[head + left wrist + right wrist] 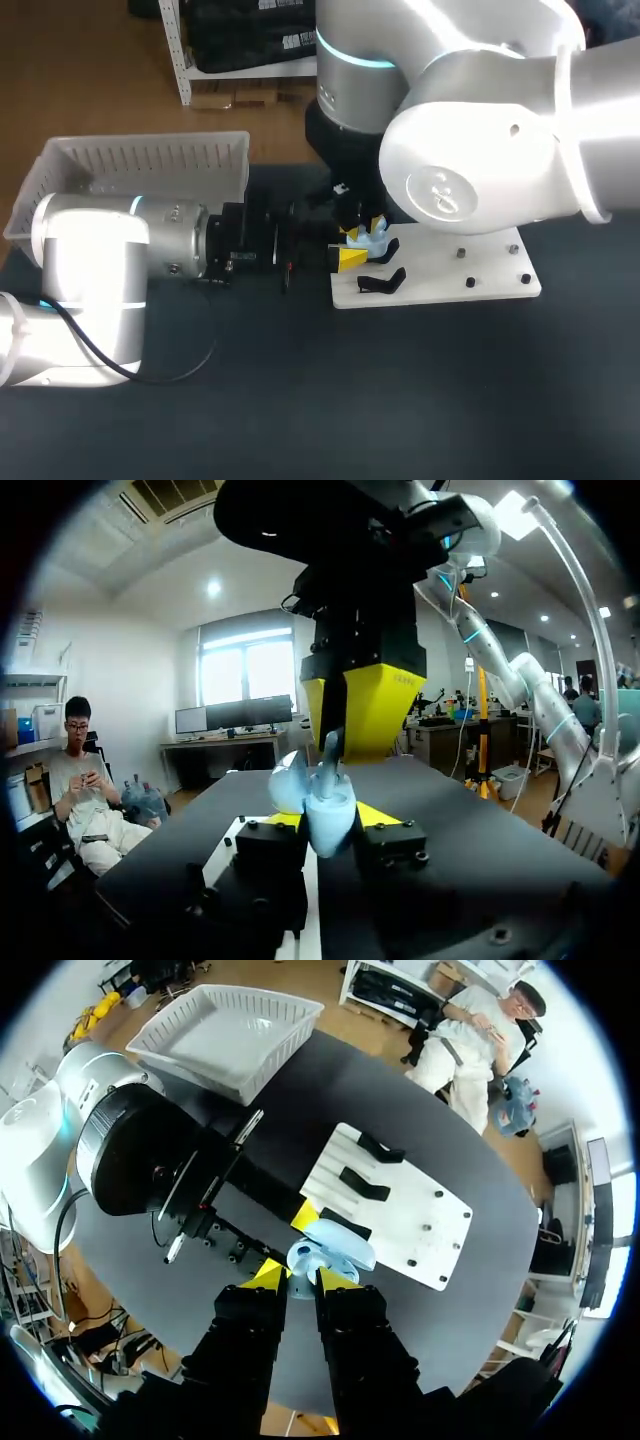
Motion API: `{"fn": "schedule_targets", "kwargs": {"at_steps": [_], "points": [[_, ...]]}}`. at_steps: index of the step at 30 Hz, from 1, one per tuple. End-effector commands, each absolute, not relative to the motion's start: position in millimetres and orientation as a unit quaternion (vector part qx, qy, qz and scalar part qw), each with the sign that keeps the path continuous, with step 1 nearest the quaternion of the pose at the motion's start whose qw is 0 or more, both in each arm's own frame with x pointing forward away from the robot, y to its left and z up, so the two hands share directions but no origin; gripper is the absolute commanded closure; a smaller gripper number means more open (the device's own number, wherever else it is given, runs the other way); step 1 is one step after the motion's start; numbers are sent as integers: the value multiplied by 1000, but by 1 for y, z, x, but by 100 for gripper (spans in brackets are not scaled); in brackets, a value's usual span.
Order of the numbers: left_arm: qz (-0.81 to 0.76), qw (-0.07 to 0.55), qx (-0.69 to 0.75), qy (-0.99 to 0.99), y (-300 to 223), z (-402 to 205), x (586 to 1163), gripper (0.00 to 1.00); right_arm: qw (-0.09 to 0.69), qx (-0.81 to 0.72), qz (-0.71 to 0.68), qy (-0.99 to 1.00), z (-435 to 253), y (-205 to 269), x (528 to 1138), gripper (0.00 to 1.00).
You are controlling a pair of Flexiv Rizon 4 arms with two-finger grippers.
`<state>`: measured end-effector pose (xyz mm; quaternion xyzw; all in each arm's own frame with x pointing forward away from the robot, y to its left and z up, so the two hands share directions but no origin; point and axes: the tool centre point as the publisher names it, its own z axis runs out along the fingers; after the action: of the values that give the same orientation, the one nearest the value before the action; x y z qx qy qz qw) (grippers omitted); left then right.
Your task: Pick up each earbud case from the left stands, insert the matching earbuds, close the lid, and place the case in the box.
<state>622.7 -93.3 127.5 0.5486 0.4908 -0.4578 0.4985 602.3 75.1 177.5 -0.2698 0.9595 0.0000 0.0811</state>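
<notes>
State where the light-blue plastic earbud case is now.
Head view: the light-blue earbud case is mid-table, at the left edge of the white stand board, held between left gripper and right gripper.

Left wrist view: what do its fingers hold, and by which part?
The open light blue earbud case, gripped by its lower body between the fingers.

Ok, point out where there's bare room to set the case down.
Widest: the table on the robot's side of the plate. The box is bare inside too. Crowded: between box and plate, where both arms meet at the case.
</notes>
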Motion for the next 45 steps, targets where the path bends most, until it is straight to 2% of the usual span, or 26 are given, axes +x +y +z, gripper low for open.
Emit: {"fn": "schedule_targets", "kwargs": {"at_steps": [1, 45], "points": [[-456, 502, 547, 491, -94, 127, 622, 100, 79, -270, 0, 960, 177, 75, 604, 100], [-456, 502, 547, 491, -94, 127, 622, 100, 81, -274, 1, 958, 172, 77, 606, 100]]}}
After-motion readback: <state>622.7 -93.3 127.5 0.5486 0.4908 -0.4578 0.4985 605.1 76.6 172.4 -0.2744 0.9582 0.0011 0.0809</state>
